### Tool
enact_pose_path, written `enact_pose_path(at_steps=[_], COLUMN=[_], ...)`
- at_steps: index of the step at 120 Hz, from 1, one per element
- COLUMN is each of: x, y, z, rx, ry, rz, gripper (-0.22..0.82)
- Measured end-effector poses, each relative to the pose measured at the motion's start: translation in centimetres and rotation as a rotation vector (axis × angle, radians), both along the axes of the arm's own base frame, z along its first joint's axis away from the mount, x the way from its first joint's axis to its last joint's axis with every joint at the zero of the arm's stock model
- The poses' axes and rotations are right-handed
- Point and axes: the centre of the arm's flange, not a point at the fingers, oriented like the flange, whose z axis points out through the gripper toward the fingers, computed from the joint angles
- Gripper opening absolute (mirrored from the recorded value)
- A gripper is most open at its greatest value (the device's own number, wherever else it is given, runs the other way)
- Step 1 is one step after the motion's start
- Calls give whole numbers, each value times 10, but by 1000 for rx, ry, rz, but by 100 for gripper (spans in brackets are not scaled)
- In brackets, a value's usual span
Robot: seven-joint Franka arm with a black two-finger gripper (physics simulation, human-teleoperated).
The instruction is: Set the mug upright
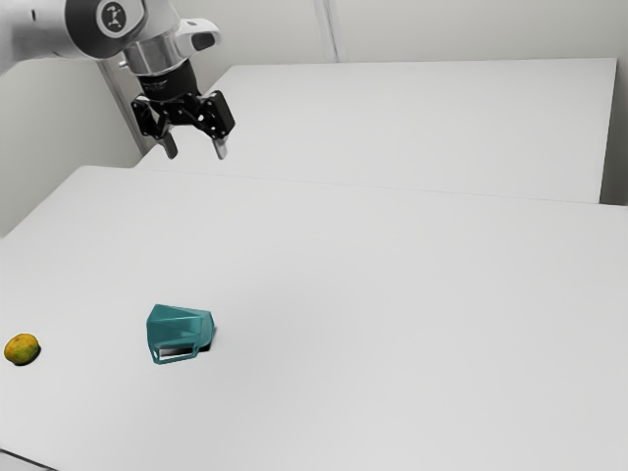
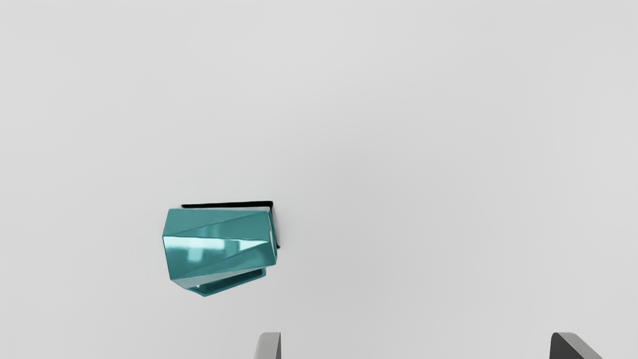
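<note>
"What's nearest in the exterior view?"

"A thin dark line (image 1: 27,460), cutting across the corner at the exterior view's lower left. A bit farther in is a round fruit (image 1: 22,349), orange-yellow with some green."

"And the mug (image 1: 180,324)?"

"On the white table (image 1: 392,343), to the fruit's right as the exterior view has it, the two well apart. It's teal and faceted, and it lies on its side — the handle (image 1: 177,359) is toward the camera."

"Where's the robot?"

"The arm (image 1: 44,29) comes in at the exterior view's upper left. Its black gripper (image 1: 196,155) hangs above the table, pointing down, well apart from the mug. Behind stands another white surface (image 1: 422,123), with pale walls (image 1: 471,29) around."

"Now the wrist view. Is the hand open?"

"Open — the two fingers (image 2: 268,346) stand wide apart. The mug lies on its side out ahead of them, nearer to one finger than to the other, and its handle is on the side toward them. A dark shadow (image 2: 229,204) edges its far side."
</note>
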Motion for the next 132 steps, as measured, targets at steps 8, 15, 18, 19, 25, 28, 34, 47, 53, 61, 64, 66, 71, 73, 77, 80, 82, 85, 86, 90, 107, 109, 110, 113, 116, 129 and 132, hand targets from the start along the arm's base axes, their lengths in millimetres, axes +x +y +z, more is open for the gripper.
enact_pose_path(at_steps=[8, 15, 18, 19, 25, 28, 34, 47, 53, 61, 64, 66, 71, 73, 77, 80, 82, 85, 86, 90, 107, 109, 110, 113, 116, 129, 132], x=[0, 0, -1, -1, -3, -6, -11, -22, -25, -29, -30, -31, -33, -34, -35, -36, -38, -39, -40, -41, -50, -51, -52, -55, -59, -71, -73], y=[0, 1, 1, 1, 2, 2, 3, 5, 10, 22, 28, 31, 41, 45, 54, 61, 65, 72, 75, 82, 127, 133, 136, 144, 153, 190, 197], z=[-1, -1, 0, 1, 3, 5, 8, 12, 14, 13, 13, 13, 12, 10, 8, 8, 7, 7, 6, 6, -9, -11, -12, -16, -21, -43, -48], rx=[0, 0, 0, 0, 1, 2, 3, 5, 5, 6, 7, 7, 7, 6, 4, -1, -6, -12, -14, -21, -99, -112, -119, -139, -164, -266, -289], ry=[2, 2, 1, 1, -2, -5, -9, -15, -17, -13, -13, -12, -9, -7, -2, 0, 1, 1, 2, 3, 21, 22, 22, 23, 25, 20, 16], rz=[1, 2, 3, 3, 4, 5, 6, 10, 20, 45, 55, 63, 80, 86, 100, 111, 118, 129, 132, 142, 199, 206, 209, 217, 228, 265, 269], gripper=[59, 59, 59, 59, 59, 59, 59, 59, 59, 59, 59, 59, 59, 59, 59, 59, 59, 59, 59, 59, 59, 59, 59, 59, 59, 58, 58])
